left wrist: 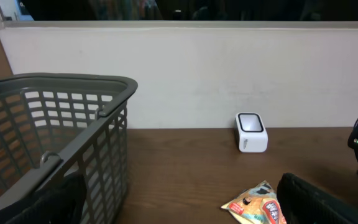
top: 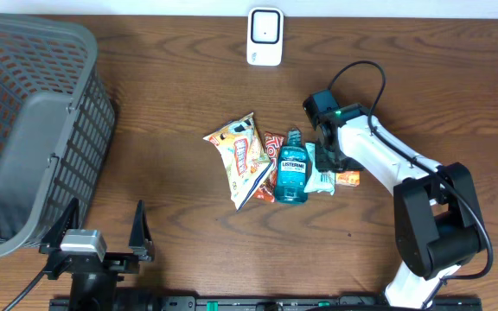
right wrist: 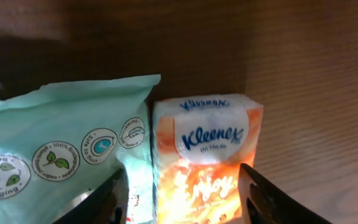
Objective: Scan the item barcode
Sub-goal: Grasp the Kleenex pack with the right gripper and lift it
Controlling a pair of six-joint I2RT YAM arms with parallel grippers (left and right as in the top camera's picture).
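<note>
risk: the right gripper (right wrist: 180, 199) could snag the green wipes pack (right wrist: 61, 155) lying against the orange tissue pack (right wrist: 207, 155) and drag both, or cover the barcode before it reaches the scanner (top: 265, 36), which sits well apart. its fingers (right wrist: 272, 199) straddle the tissue pack, half closed; whether they pinch it, i cannot tell. the left gripper (top: 102, 229) hangs spread wide and empty.
</note>
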